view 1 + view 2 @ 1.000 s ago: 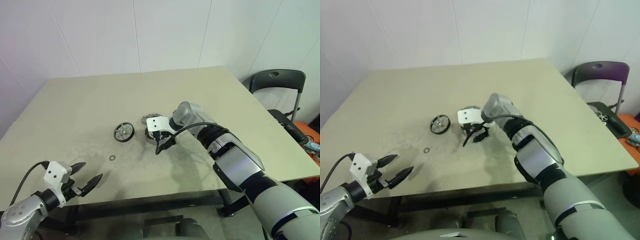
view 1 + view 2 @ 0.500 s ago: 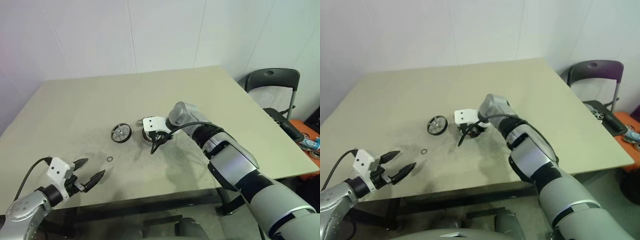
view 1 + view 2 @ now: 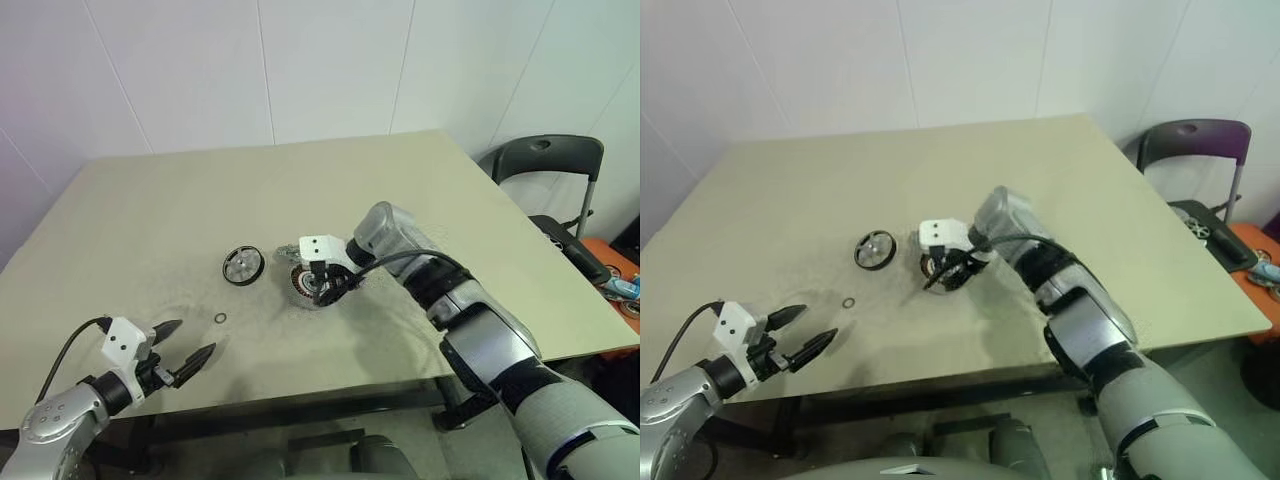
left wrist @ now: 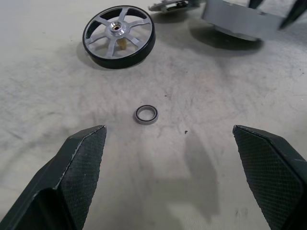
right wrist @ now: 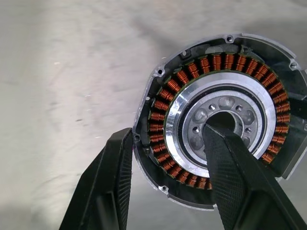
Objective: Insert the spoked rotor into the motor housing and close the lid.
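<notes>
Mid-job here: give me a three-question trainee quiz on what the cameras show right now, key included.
1. True or false: the spoked rotor already sits inside the motor housing.
2. How does the right gripper grip the housing? A) both fingers outside the rim B) one finger in the centre hole, one outside the rim C) not touching
3. What small thing lies on the table ahead of the open left gripper?

Key:
1. False; it lies on the table apart from the housing.
2. B
3. A thin ring.
</notes>
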### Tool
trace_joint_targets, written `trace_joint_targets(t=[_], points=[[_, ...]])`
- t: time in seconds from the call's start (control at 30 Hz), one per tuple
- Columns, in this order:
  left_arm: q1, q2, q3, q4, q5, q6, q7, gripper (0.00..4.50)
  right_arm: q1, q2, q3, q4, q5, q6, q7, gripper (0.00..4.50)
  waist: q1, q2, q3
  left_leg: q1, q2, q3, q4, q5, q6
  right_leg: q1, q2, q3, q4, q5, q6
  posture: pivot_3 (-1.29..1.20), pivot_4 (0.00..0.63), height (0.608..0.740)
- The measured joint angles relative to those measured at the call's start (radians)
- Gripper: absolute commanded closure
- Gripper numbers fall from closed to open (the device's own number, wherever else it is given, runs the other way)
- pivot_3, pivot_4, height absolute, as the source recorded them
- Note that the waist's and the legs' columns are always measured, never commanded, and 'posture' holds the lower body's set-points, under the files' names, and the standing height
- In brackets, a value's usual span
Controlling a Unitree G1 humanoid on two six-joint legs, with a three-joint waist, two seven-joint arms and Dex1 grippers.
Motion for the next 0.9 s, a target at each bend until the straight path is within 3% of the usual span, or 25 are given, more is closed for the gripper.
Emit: trace_joint_targets(t=[0.23,0.53,0.9], points=[[-0.023,0.002,-0.022,0.009,0.000,0.000,-0.004,0.00,0.055,-0.028,0.027,-0.183,0.021,0.191,0.009,2.61,0.001,0.000,0.000,-0.002,0.000,0.000,0.001,0.000,0.000,-0.002,0.000,0.000,0.002,0.000,0.000,0.00,0.000,0.740],[-0.033,0.002,-0.032,0.013,0.008,0.000,-0.003,0.00,0.061,-0.036,0.061,-0.263,0.065,0.341,-0.016,2.62,0.000,-0.001,0.000,-0.003,0.000,0.000,0.001,0.000,0.000,-0.003,0.000,0.000,0.001,0.000,0.000,0.00,0.000,0.740],[-0.037,0.002,-0.063,0.013,0.020,0.003,0.004,0.00,0.064,-0.054,0.111,-0.288,0.099,0.309,-0.066,2.62,0.000,-0.001,-0.001,-0.002,0.000,0.000,0.002,0.000,0.000,-0.002,0.000,0.000,0.002,0.000,0.000,0.00,0.000,0.740]])
